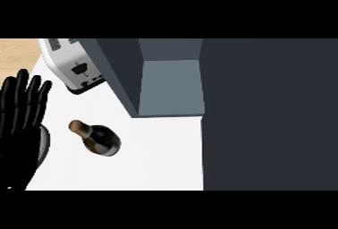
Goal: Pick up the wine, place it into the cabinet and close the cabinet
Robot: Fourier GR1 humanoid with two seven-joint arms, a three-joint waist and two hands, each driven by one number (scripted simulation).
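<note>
wine [98, 138] near open cabinet [168, 87]

Left robot hand [21, 112] rests open at left edge, fingers up.

No text, brand, number or sign can be read anywhere. The wine bottle [98, 137] shows no readable label from above, and the toaster [71, 62] carries only dark levers and slots on its side, without any letters or marks.
</note>
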